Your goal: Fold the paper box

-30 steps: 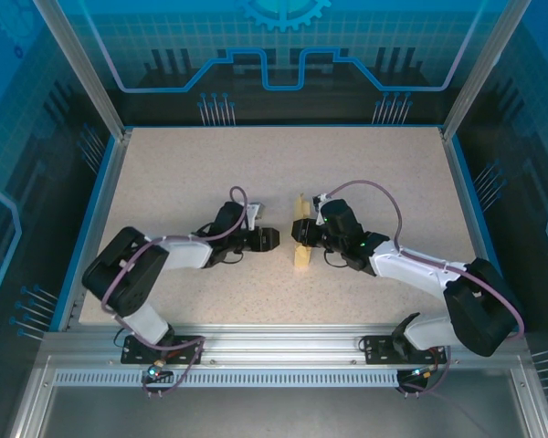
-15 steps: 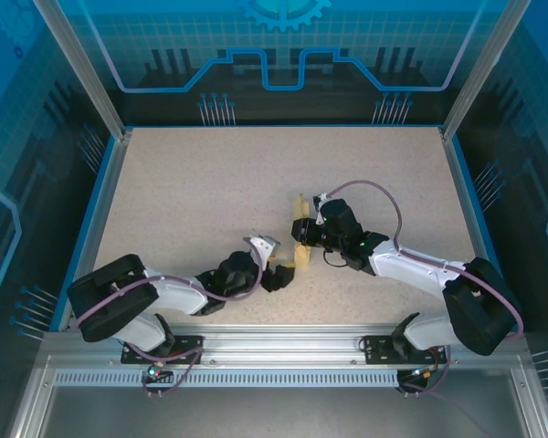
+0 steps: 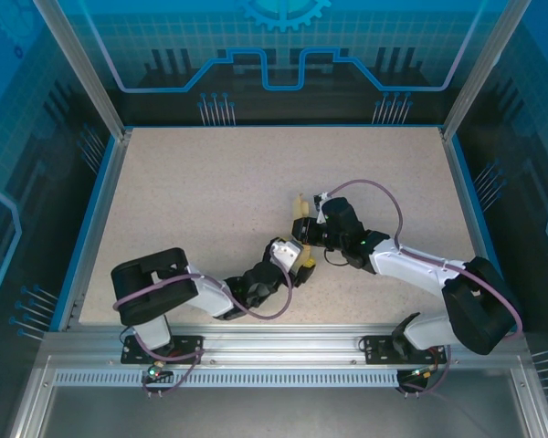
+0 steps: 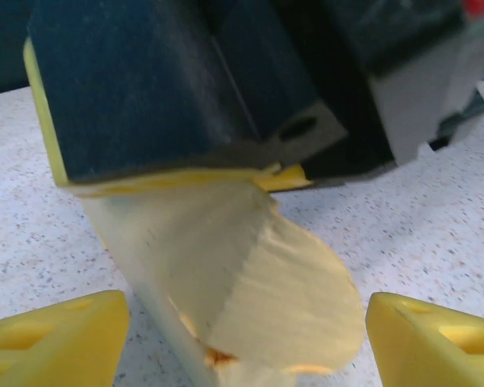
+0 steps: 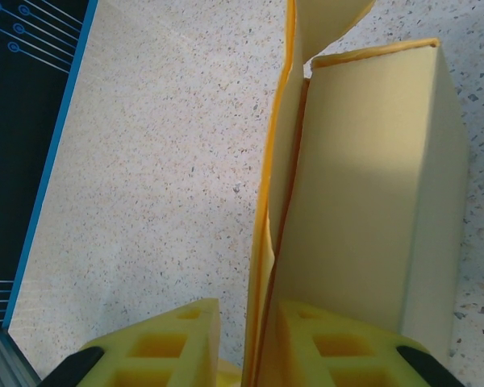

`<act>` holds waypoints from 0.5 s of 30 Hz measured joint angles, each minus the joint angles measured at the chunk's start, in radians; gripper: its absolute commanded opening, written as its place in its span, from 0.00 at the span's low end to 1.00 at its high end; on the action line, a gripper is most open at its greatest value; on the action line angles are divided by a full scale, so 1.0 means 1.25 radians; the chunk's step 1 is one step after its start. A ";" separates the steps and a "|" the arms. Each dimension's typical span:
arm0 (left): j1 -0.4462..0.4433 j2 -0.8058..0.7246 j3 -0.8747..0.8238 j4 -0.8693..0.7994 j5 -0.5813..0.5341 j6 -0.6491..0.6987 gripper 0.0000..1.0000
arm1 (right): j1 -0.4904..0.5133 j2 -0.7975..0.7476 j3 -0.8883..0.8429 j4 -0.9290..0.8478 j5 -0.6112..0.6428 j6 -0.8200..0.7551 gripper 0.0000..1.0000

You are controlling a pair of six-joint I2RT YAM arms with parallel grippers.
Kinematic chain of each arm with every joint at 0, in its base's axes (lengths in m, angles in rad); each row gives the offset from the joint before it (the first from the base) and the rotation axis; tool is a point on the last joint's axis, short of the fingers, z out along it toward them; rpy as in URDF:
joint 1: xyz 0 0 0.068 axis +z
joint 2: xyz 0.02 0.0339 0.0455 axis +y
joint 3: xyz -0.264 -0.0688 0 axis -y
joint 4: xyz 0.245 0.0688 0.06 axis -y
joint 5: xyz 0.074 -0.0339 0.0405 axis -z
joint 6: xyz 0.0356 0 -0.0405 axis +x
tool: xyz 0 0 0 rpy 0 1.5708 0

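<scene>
One paper box (image 5: pixel 371 185): right gripper (image 5: pixel 250 330) pinches it, left gripper (image 4: pixel 246 326) gapes beside.

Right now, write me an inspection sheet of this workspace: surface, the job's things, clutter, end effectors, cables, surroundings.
Surface: speckled beige table with a blue border.
Job's things: paper box, pale yellow, partly folded, standing on edge mid-table with a rounded flap loose.
Clutter: nothing seen.
End effectors: right end effector closed on a thin wall of the paper box, holding it up; left end effector open, its yellow fingers either side of the rounded flap, not gripping.
Cables: purple cable looping above the right arm; another along the left arm.
Surroundings: aluminium frame, blue patterned panels.
</scene>
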 measured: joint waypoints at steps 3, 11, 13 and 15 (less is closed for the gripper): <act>0.000 0.021 0.013 0.005 -0.029 0.012 0.78 | 0.000 0.002 0.000 0.003 -0.001 0.002 0.26; -0.001 0.061 0.020 0.041 -0.088 0.027 0.74 | -0.004 0.006 0.000 0.013 -0.012 0.002 0.26; -0.001 0.066 0.020 0.051 -0.093 0.034 0.73 | -0.004 0.008 0.000 0.015 -0.012 0.002 0.26; -0.001 0.072 0.024 0.058 -0.098 0.036 0.71 | -0.004 0.009 0.000 0.019 -0.012 0.003 0.26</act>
